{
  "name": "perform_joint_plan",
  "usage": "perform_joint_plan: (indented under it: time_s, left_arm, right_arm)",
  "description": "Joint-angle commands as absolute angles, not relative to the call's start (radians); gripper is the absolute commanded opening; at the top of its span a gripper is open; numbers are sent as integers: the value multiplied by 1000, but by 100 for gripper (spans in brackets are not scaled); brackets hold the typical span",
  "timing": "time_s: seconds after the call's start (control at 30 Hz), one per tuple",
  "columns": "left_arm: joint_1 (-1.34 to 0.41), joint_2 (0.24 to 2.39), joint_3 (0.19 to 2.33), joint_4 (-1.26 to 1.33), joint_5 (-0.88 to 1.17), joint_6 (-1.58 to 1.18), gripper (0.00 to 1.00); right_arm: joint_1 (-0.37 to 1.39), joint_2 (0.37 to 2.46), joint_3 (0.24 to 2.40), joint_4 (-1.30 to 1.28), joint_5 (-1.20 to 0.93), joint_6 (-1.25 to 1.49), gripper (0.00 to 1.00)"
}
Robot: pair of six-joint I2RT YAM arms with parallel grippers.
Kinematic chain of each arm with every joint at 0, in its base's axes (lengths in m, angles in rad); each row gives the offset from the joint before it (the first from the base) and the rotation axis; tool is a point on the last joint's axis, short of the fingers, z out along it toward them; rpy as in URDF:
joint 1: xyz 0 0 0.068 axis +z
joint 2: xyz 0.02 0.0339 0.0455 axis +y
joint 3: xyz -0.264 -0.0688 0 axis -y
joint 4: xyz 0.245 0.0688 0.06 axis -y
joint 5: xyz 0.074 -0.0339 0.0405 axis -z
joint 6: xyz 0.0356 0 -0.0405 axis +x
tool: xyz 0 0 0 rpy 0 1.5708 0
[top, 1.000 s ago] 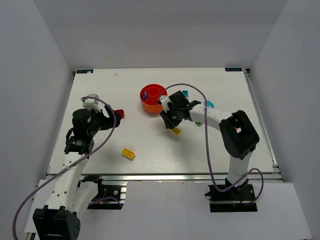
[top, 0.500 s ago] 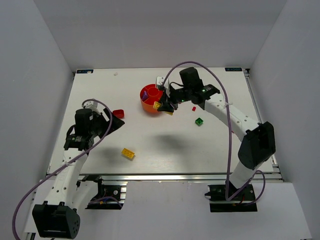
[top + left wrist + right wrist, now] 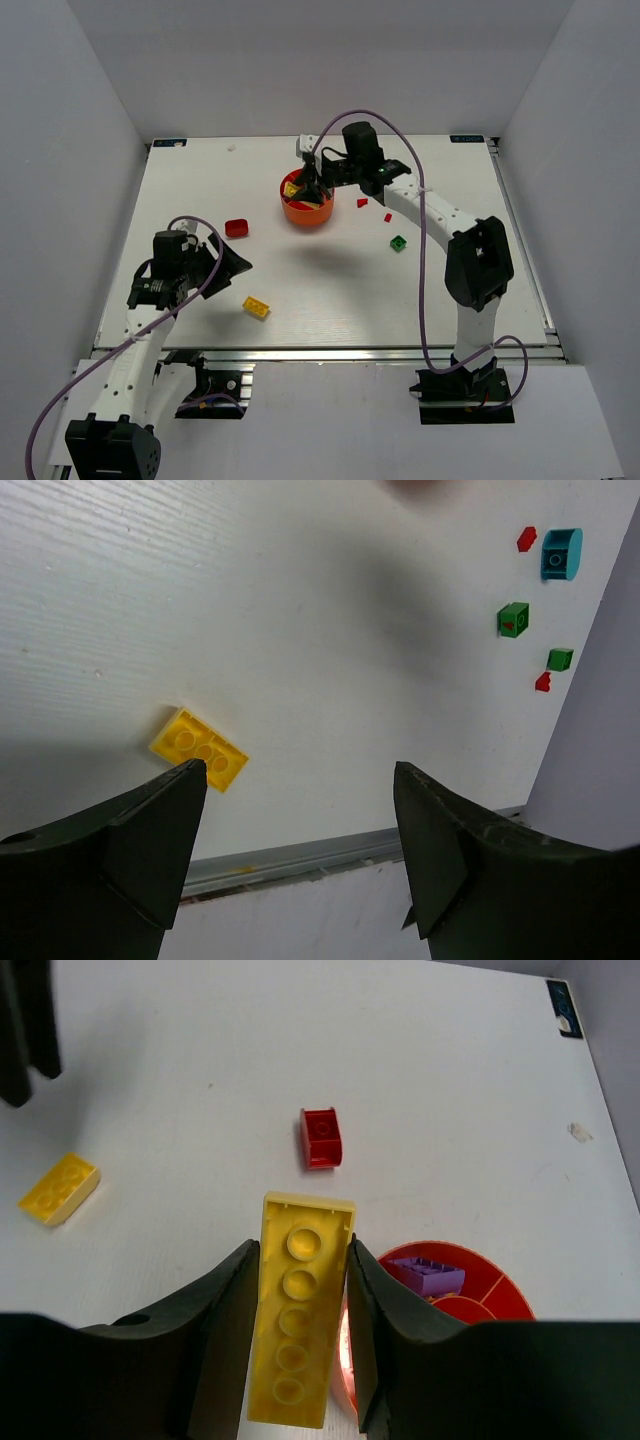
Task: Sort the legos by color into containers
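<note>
Right hand (image 3: pixel 300 1252) half closed on long yellow brick (image 3: pixel 298 1330), pinched by its long sides. A second ago it was low over the mid bench (image 3: pixel 330 290); now it is swung up over the bowl (image 3: pixel 306 212), with a purple brick (image 3: pixel 425 1274) already in one wedge. Judged: carry done, drop pending.

Left hand (image 3: pixel 298 778) wide open, empty. It has drawn back from the red brick (image 3: pixel 237 227) and hangs over the short yellow brick (image 3: pixel 198 748), which lies near the bench's front edge.

Open room between the arms. Green brick (image 3: pixel 398 242) well to the right.
</note>
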State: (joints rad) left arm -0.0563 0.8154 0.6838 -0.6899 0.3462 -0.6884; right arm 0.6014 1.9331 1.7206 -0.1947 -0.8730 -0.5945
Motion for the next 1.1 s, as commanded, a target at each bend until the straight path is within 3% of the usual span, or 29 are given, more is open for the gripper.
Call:
perform_joint_plan:
  time_s: [0.0,0.17,0.53,1.07]
  left_arm:
    - [-61,782,660,-689,376,-726,84]
    - [-61,788,657,-695,379,-721,84]
    - [-61,802,672,-764,348,-732,84]
    - [-61,781,660,-775,351,-750,83]
  right_arm:
    - [595,1931,1706,153,-755,-353,0]
    - [577,1988,1735,297,-673,-224,0]
    - [500,2203,1795,699,-770,98,0]
    - [489,2315,1790,833,-788,186,1]
